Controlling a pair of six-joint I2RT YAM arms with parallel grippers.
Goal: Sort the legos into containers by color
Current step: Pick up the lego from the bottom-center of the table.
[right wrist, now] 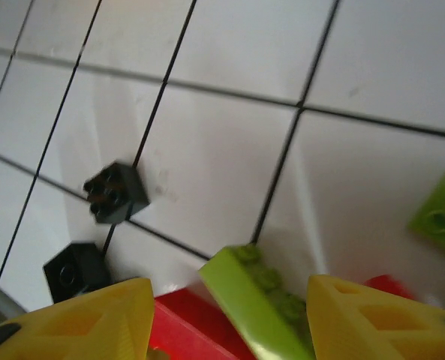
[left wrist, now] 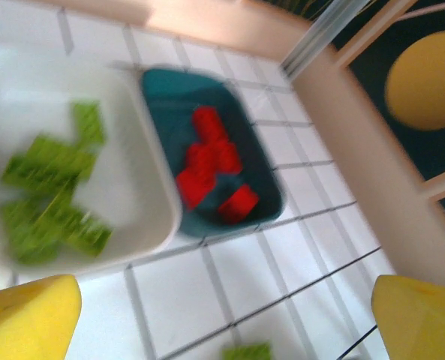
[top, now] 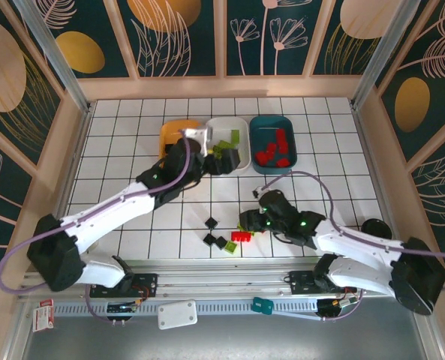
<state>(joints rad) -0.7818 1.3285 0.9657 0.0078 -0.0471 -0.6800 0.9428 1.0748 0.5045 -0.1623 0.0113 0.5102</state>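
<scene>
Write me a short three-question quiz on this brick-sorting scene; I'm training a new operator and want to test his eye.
1. True or false: the white tray holds red bricks.
2. How many black bricks lie loose on the table? A one, B three, C six.
3. Fill in: the left gripper has its jaws ___, with nothing between them.

Key: 1 false, it holds green bricks; 2 B; 3 open.
</scene>
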